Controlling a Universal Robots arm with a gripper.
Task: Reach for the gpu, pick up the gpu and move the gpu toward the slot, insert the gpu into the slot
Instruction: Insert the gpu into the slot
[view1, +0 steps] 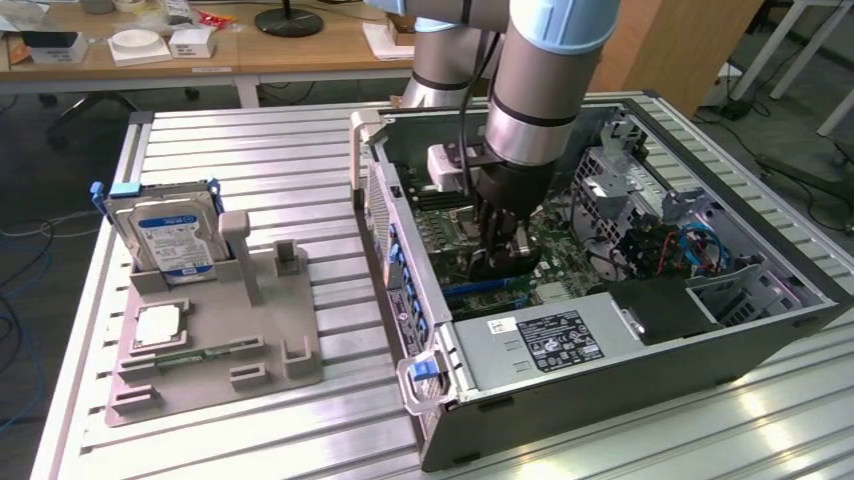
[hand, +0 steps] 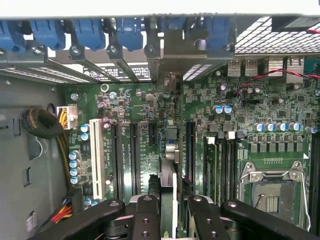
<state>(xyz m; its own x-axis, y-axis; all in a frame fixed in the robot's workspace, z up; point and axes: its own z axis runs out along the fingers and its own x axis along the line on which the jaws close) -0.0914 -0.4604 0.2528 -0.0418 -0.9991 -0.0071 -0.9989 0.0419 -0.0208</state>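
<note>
In the exterior view my gripper (view1: 501, 245) reaches down into the open computer case (view1: 747, 320), over the green motherboard (view1: 447, 235). It is shut on the gpu (view1: 494, 270), a thin dark card held on edge. In the wrist view the gpu (hand: 169, 172) shows edge-on between my black fingers (hand: 147, 220). It runs along the motherboard (hand: 260, 107) between the long black slots (hand: 134, 155), and its metal end bracket (hand: 170, 55) meets the case's rear wall. How deep the card sits in a slot I cannot tell.
A grey fixture (view1: 214, 340) on the exterior view's left holds the blue-labelled hard drive (view1: 167, 235) and a silver processor chip (view1: 160, 325). Inside the case are the power supply (view1: 547, 340), loose cables (view1: 674, 245), the CPU socket (hand: 272, 187) and blue latches (hand: 90, 32).
</note>
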